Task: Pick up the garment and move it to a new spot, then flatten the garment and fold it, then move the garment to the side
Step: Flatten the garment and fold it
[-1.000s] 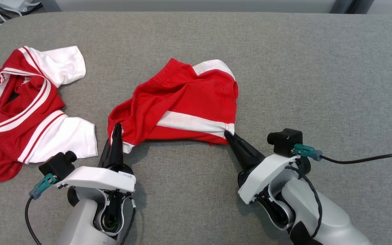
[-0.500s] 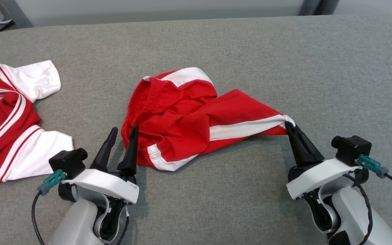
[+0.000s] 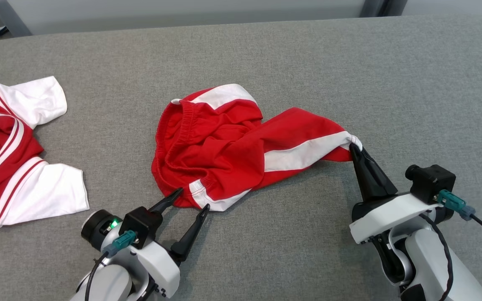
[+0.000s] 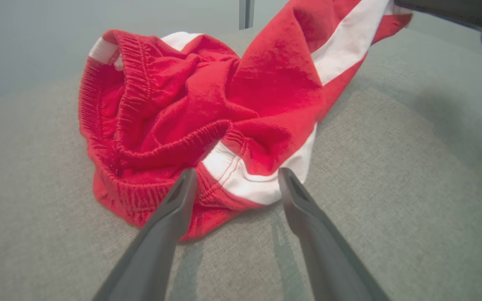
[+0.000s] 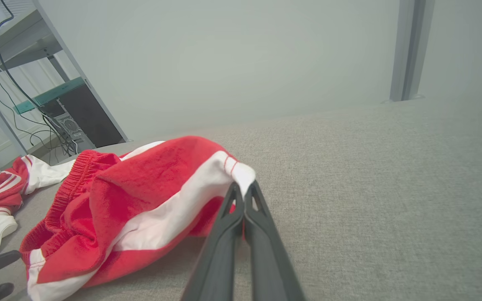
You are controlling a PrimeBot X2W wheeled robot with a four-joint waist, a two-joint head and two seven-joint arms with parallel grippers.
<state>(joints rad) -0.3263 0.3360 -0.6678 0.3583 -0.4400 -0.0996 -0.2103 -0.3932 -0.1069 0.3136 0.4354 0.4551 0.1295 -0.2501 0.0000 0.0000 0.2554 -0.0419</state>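
The left arm lies low over the grey counter (image 3: 308, 62). Its left claw (image 3: 193, 198) is spread wide and empty, with its tips on either side of the near white-trimmed hem of the red shorts (image 3: 224, 146). The right arm reaches in from the right. Its right claw (image 3: 355, 148) is pinched tight on the shorts' white-striped far corner, lifting it slightly. The shorts lie bunched mid-counter.

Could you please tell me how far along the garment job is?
Possibly done: red shorts lie apart from the jersey. In hand: right end effector pinches a striped leg corner; left end effector is open at the near hem. Left: flattening, folding, moving aside; shorts are bunched.
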